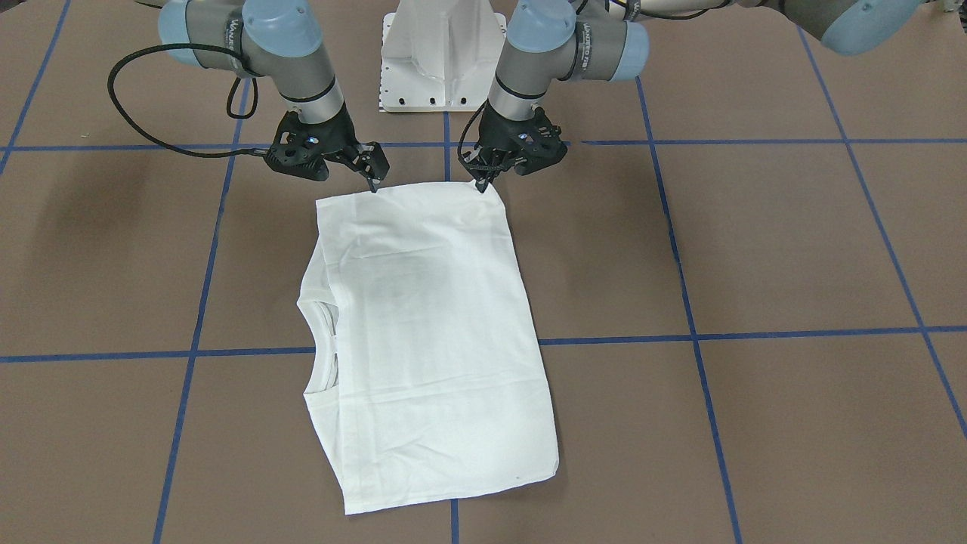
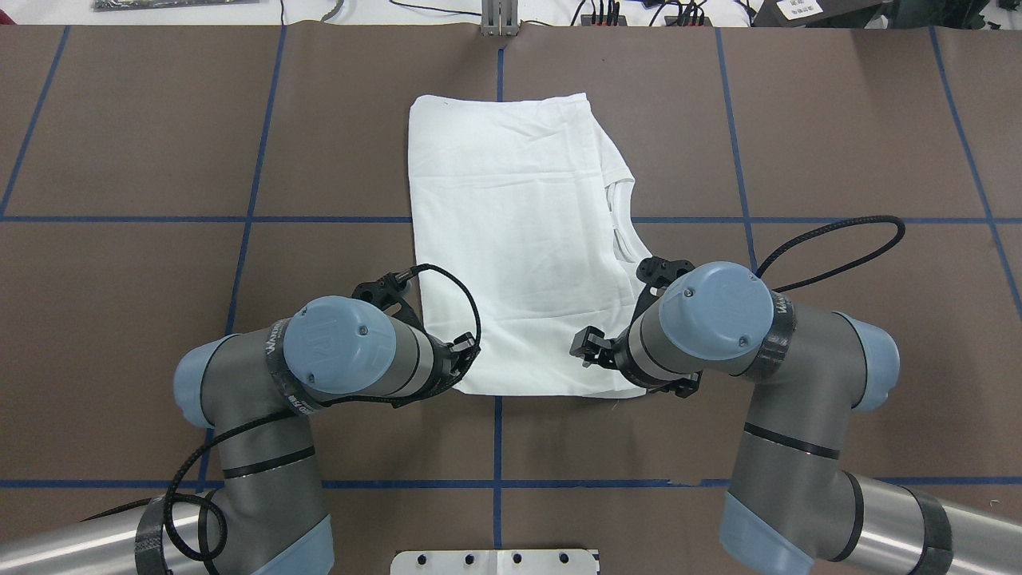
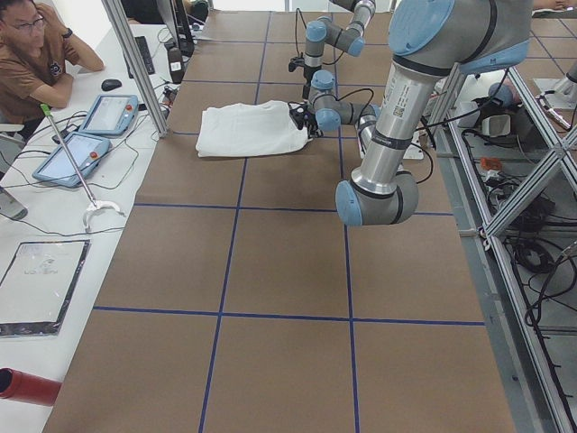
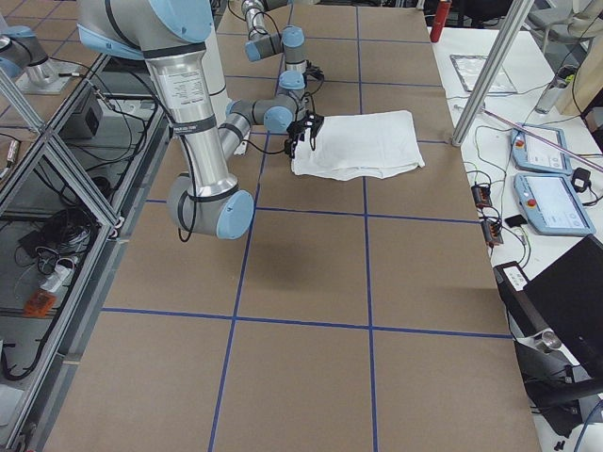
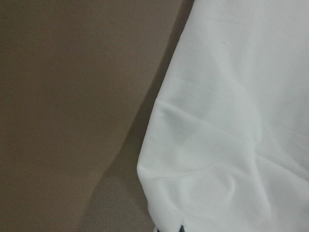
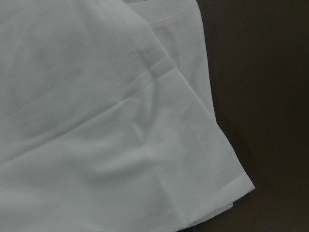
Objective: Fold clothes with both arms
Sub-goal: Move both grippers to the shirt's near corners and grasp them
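Bright, even light, seemingly from overhead, throws soft, blurred shadows on the table (image 1: pixel 755 242) outward of the right gripper (image 1: pixel 374 180) and the left gripper (image 1: pixel 482 181). Both wrist views are close and soft. In them the shirt (image 5: pixel 231 121) glows pale and the table beside it is dim.

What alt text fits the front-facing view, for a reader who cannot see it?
A folded white T-shirt lies on the brown table; the left gripper pinches one corner of its edge nearest the robot, and the right gripper hovers open above the other.

Brown table (image 1: pixel 793 249), blue tape grid (image 2: pixel 120 218), white desk (image 3: pixel 36 209)
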Tool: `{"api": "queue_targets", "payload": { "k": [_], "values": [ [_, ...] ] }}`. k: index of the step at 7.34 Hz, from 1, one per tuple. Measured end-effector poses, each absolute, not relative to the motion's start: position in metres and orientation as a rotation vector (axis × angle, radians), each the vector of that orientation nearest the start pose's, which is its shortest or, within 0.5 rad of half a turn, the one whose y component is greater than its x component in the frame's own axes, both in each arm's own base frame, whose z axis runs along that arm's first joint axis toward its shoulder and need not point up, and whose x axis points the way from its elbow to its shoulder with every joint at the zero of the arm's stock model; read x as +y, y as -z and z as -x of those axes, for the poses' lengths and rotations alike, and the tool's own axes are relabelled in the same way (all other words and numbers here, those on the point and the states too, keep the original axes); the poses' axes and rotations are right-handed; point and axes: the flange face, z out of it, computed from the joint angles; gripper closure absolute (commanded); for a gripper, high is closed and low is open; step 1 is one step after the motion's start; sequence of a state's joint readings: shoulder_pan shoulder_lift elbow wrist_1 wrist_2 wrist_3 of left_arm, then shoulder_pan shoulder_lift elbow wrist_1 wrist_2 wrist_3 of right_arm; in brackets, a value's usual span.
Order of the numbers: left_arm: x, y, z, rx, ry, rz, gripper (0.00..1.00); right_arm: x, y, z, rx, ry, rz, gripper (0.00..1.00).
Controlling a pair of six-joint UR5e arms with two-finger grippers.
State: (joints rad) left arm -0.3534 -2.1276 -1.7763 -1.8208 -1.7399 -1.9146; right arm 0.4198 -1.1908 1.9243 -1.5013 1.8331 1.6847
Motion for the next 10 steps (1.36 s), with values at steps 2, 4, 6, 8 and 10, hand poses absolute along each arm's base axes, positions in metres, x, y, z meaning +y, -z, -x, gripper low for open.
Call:
{"api": "queue_targets", "payload": {
  "k": [2,4,6,8,10],
  "values": [
    [-0.332,-0.219,-0.564,1.026,0.548,0.152,1.0,-0.336,-0.303,0.5,-0.775,-0.47,0.158,0.0],
    [-0.333,-0.218,-0.564,1.028,0.549,0.152,1.0,-0.337,-0.315,0.513,-0.732,-0.487,0.154,0.0],
    [-0.333,-0.218,-0.564,1.029,0.549,0.151,1.0,-0.339,-0.318,0.52,-0.721,-0.49,0.149,0.0],
    [-0.333,-0.217,-0.564,1.03,0.549,0.151,1.0,-0.343,-0.312,0.533,-0.721,-0.489,0.147,0.0],
    [-0.333,-0.217,-0.564,1.031,0.549,0.151,1.0,-0.346,-0.316,0.543,-0.704,-0.49,0.149,0.0]
  ]
}}
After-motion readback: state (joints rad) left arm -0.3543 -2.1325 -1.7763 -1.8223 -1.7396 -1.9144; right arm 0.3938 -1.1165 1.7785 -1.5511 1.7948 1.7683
